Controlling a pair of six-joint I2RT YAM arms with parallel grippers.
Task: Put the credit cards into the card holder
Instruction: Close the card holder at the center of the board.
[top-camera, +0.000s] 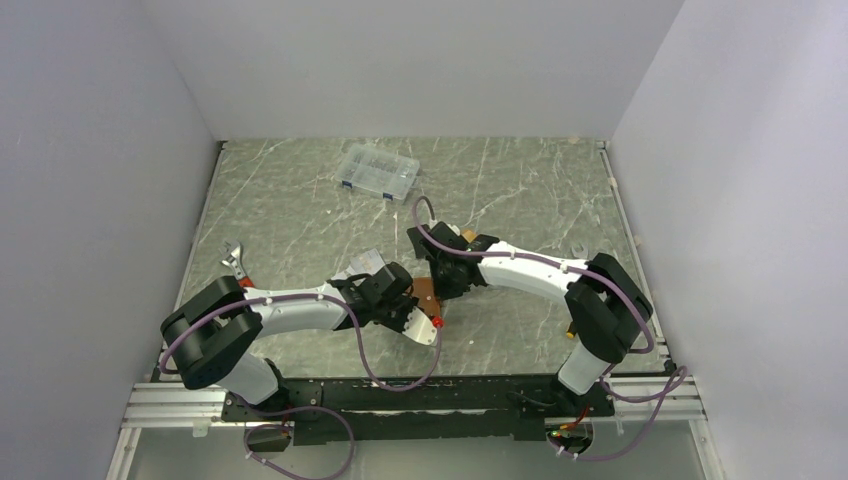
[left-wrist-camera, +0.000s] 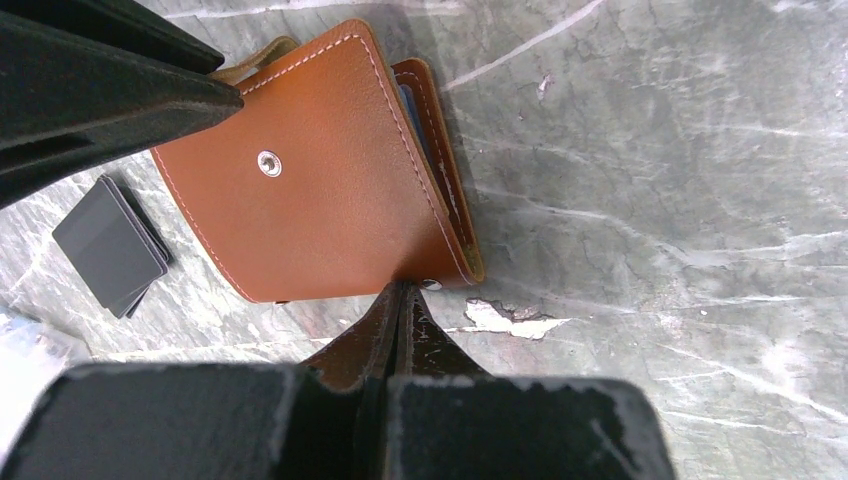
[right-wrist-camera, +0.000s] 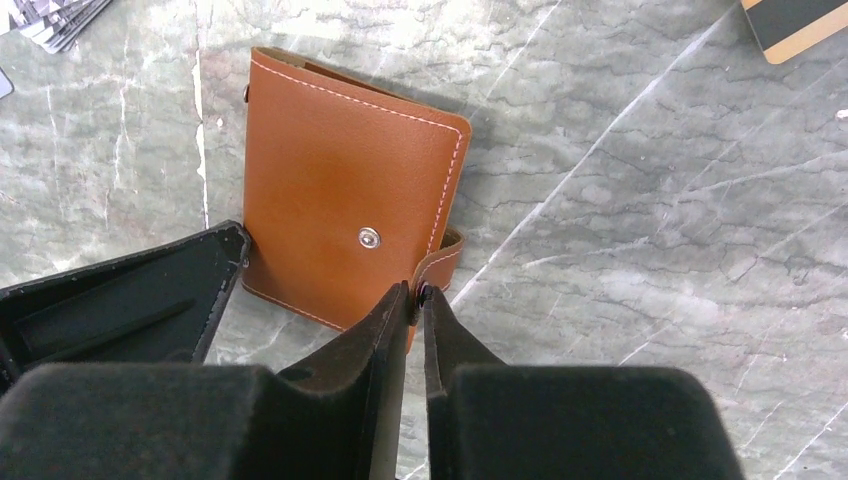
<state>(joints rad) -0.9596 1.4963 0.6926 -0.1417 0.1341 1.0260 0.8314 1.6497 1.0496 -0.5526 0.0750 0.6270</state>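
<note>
Brown leather card holder (right-wrist-camera: 340, 190) is laid closed on the marble worktop (right-wrist-camera: 620, 200). Its snap strap (right-wrist-camera: 445, 258) is pinched by the narrowed right end effector (right-wrist-camera: 414, 292). The left end effector (left-wrist-camera: 400, 292) is closed, tips at the holder's edge. An orange credit card (right-wrist-camera: 795, 22) and stacked grey cards (right-wrist-camera: 60, 20) are seen apart from the holder.

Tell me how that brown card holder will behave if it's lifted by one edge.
Probably floppy: the card holder looks like soft leather, and its strap curls loose, off the bare snap stud, so the covers may fall open. Lying flat, it should slide on the smooth table rather than roll or tip.
</note>
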